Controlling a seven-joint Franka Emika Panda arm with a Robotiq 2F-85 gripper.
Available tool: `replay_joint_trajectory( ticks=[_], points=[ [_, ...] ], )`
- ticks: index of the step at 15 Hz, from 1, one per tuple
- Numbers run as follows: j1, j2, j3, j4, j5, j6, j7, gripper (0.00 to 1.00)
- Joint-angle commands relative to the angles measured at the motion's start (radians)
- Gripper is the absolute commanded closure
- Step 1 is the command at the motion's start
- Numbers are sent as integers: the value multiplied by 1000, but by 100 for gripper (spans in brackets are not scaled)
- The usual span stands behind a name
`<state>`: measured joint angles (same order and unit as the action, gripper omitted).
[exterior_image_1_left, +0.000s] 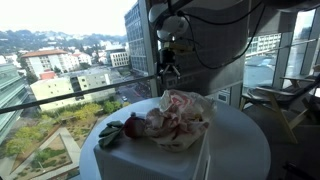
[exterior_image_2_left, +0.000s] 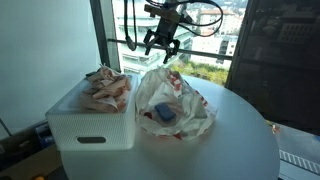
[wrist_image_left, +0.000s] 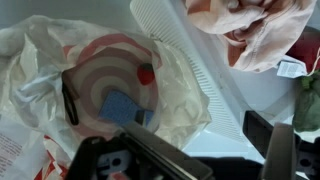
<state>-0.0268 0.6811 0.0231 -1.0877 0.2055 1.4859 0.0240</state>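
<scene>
So the gripper (exterior_image_2_left: 162, 46) is hanging in the air over the round white table (exterior_image_2_left: 245, 135), right by the window (exterior_image_1_left: 60, 70), and its fingers are spread wide with nothing between them. The closest thing to it is the crinkly plastic bag (exterior_image_2_left: 172, 98), which sits on the table straight underneath, and there's a clear gap, so no contact. The bag is white with a red print and its mouth gapes open upward. The wrist view looks right down into it: a flat blue thing (wrist_image_left: 118, 107) lies at the bottom, a small red bit (wrist_image_left: 146, 74) is just above it in that picture, and a thin black thing (wrist_image_left: 70, 98) lies off to one side against the bag's wall. Can't really tell what any of those three are, too blurry. Just beside the bag, touching or nearly so, stands a white basket (exterior_image_2_left: 90, 128) with a handle slot in its side, and a heap of pinkish and white cloths (exterior_image_2_left: 106, 88) is piled on top of it. In an exterior view there's also a darker red and green piece (exterior_image_1_left: 116, 129) at one end of that heap. Bag and basket both sit toward the window side of the table, and the gripper is above the bag, not the basket
</scene>
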Motion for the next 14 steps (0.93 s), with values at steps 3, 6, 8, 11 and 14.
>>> replay_joint_trajectory(
  ticks=[3, 6, 8, 11, 14],
  points=[
    [0, 19, 0, 95, 0, -149, 75, 0],
    [0, 25, 0, 85, 0, -143, 74, 0],
    [0, 28, 0, 83, 0, -142, 74, 0],
    [-9, 20, -2, 38, 11, -133, 78, 0],
    [-30, 2, 1, -42, 43, -145, 90, 0]
  ],
)
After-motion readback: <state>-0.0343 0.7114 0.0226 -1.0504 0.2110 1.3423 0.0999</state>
